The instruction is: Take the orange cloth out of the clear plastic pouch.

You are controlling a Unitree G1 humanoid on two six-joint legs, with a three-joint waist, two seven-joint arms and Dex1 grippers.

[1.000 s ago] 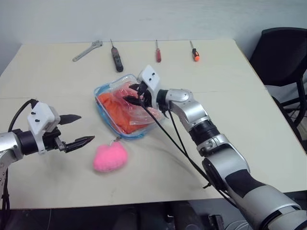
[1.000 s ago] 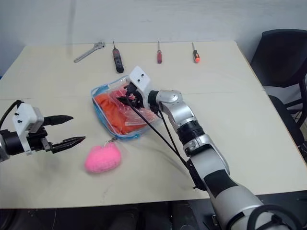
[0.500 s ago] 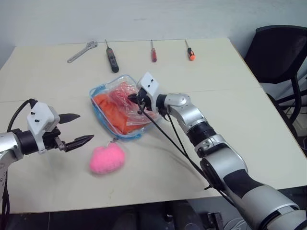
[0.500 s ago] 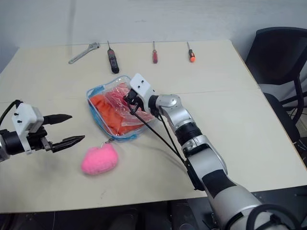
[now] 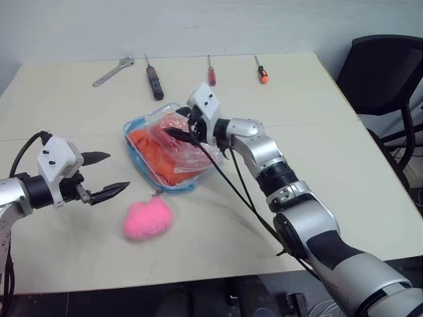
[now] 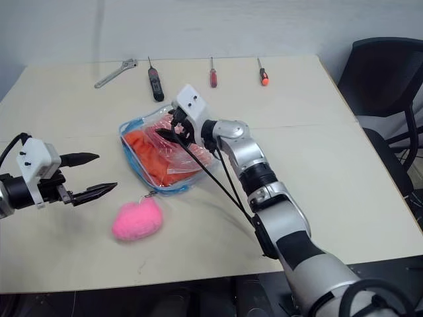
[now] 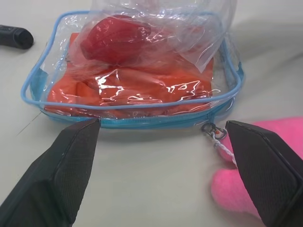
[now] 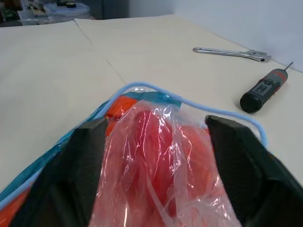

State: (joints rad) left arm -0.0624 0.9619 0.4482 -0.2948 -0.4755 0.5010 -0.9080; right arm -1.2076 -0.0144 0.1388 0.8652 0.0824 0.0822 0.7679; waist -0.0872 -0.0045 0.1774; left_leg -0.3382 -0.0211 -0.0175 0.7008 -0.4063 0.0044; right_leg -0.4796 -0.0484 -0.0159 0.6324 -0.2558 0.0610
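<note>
The clear plastic pouch [image 5: 192, 177] with light blue trim lies flat at the table's middle. The orange cloth [image 7: 132, 90] is inside it. A thin clear film bag holding a red item [image 8: 156, 156] rests on top of the pouch. My right gripper [image 5: 177, 124] hovers over the pouch's far end, open, its black fingers [image 8: 80, 175] standing on either side of the film bag. My left gripper [image 5: 117, 172] is open to the pouch's left, a little apart from it, pointing at its trimmed edge [image 7: 142, 122]. A pink fluffy heart [image 5: 149, 218] hangs from the pouch's zipper chain and lies in front.
A wrench [image 5: 114, 69], a dark screwdriver [image 5: 151, 79], a red screwdriver [image 5: 210, 71] and an orange-handled screwdriver [image 5: 260, 71] lie in a row along the table's far side. A black chair [image 5: 383, 72] stands off the right edge.
Half a second ago my right gripper was pinched shut on the film bag; its fingers now stand apart. The whole view has shifted slightly. My left gripper has stayed put.
</note>
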